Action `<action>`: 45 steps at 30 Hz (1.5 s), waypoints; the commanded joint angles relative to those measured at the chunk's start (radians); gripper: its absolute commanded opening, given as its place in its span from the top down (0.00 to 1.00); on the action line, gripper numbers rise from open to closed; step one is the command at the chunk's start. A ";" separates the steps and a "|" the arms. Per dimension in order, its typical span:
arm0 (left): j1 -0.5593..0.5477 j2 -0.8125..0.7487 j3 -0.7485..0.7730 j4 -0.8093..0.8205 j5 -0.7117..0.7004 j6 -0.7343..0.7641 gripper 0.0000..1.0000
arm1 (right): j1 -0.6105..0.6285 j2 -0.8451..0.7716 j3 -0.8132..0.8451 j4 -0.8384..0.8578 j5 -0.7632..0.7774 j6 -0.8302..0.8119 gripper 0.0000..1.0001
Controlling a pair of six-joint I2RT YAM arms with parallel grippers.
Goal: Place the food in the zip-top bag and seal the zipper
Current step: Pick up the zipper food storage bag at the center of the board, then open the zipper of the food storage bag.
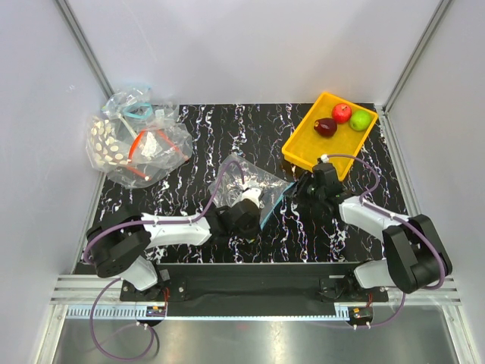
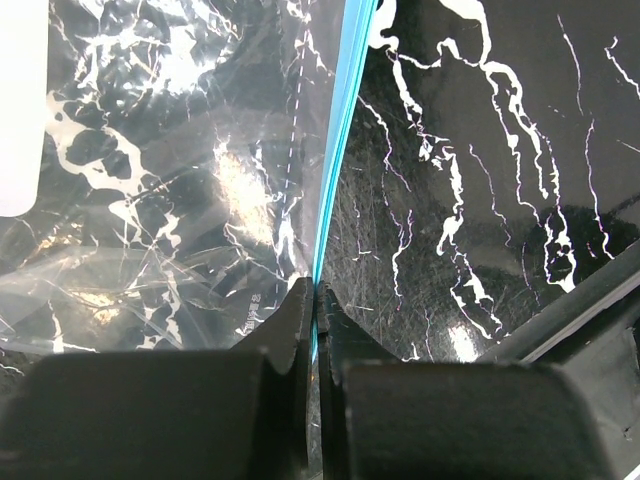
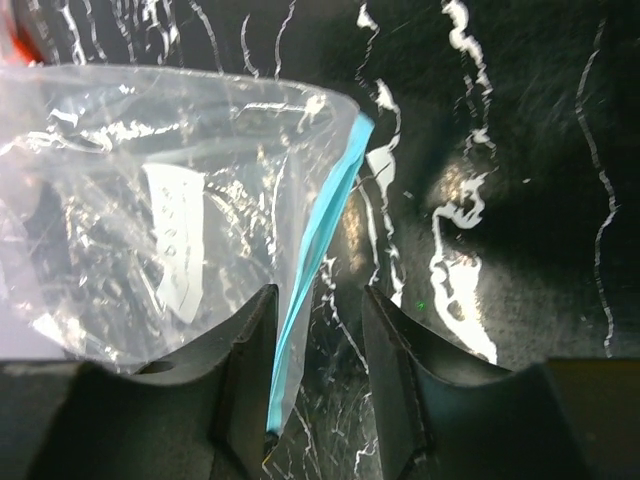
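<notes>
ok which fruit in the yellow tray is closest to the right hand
The dark maroon fruit, at the near-left of the yellow tray. The red fruit and green fruit lie farther back from the right hand.

The zip-top bag (image 2: pixel 180 200) runs off the left wrist view's top and left edges; its small print (image 2: pixel 250 320) looks illegible.

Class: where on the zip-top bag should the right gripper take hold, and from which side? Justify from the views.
Grip the teal zipper, not the limp film of the zip-top bag. The strip looks stiffest and stands on edge, running between the fingers of the open right gripper. Probably come from the mouth side, one finger on each face; the left gripper pinches it elsewhere.
</notes>
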 commanded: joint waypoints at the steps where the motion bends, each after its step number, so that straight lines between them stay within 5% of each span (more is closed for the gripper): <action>1: -0.005 -0.035 -0.010 0.061 -0.023 -0.010 1.00 | 0.008 0.026 0.046 -0.020 0.075 -0.023 0.55; 10: -0.005 -0.050 -0.027 0.067 -0.024 -0.016 1.00 | 0.007 0.068 0.057 -0.013 0.101 -0.031 0.61; 45: -0.005 -0.070 -0.055 0.087 -0.012 -0.020 1.00 | 0.008 0.079 0.095 0.007 0.096 -0.025 0.58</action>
